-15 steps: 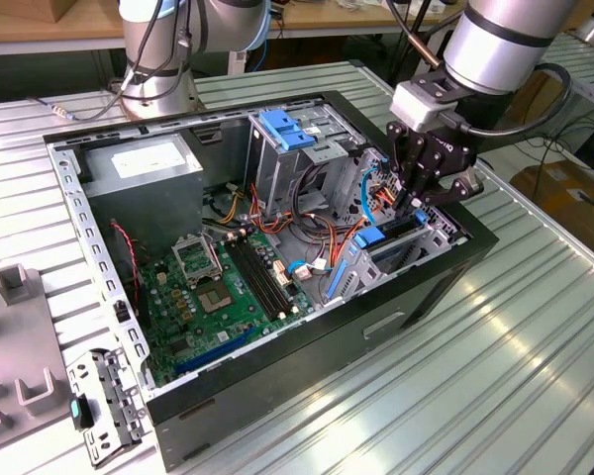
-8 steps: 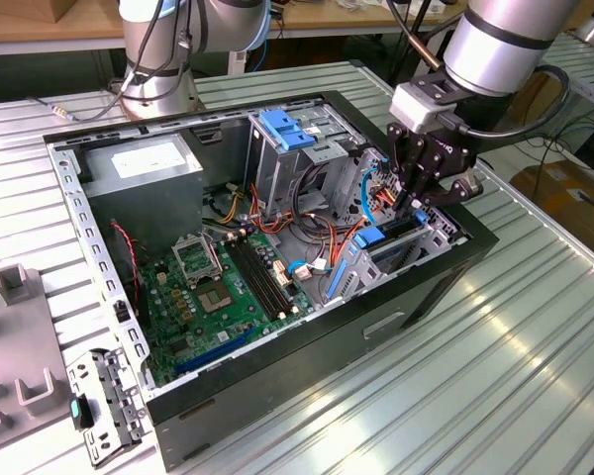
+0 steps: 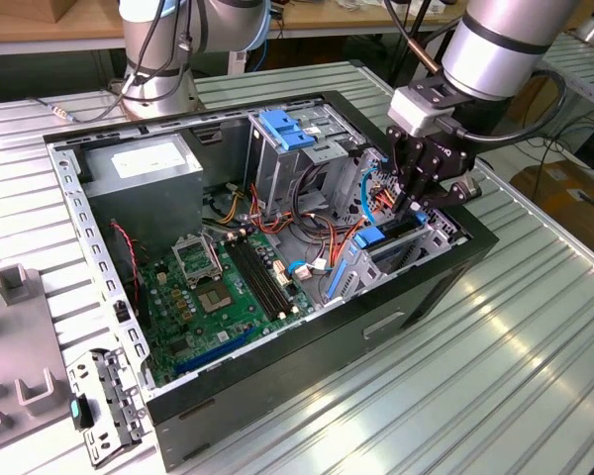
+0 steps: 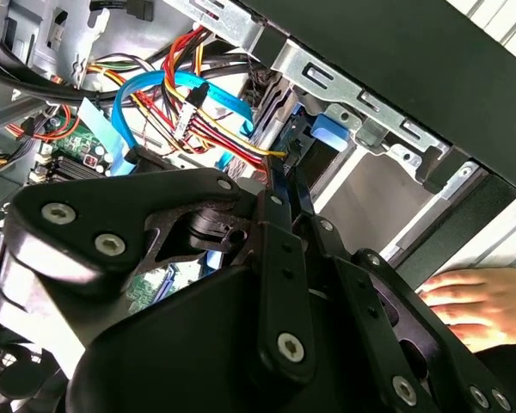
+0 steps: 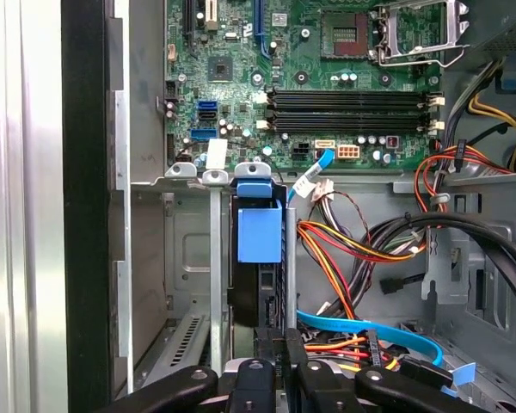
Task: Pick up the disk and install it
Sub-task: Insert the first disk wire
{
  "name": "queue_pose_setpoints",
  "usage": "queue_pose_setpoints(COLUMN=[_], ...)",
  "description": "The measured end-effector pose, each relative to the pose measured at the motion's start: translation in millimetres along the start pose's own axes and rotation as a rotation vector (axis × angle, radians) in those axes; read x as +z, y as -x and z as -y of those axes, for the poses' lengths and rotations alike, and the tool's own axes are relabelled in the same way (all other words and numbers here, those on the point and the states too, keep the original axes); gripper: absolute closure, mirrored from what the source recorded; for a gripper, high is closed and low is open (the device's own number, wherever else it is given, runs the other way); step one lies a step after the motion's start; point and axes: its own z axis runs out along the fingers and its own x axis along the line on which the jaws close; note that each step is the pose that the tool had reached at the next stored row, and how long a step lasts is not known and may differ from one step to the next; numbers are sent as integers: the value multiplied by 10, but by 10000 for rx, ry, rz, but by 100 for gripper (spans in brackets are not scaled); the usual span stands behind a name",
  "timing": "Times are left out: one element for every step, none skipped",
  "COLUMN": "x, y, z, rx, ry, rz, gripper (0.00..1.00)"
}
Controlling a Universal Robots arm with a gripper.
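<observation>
Inside the PC case (image 3: 277,386), 1 disk (image 5: 260,231) upright in bay w/ blue frame, jaws pinching its rear edge.

In the exterior view the gripper (image 3: 413,198) dips into the drive bay (image 3: 406,242) at the frame's right, so its jaws' tips are hidden and their stance cannot be told. In the first wrist view the disk (image 5: 260,232) stands edge-on in its slot, its label out of sight. In the second wrist view a hand (image 4: 477,303) is cut off at the lower right.
</observation>
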Motion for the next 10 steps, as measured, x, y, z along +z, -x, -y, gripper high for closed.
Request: queue_pose_setpoints(x=[0,0,-1,-4,-10,-14,-15,-16,-16,-17], y=[0,0,0,0,0,0,0,0,-1,-1], z=[0,0,0,0,0,0,0,0,0,0], rx=[5,13,13,14,14,14,14,15,16,18], ry=[0,0,0,0,0,0,0,0,0,0], rz=[1,1,2,5,5,3,2,2,1,0], gripper=[84,84,84,84,84,84,84,84,84,84])
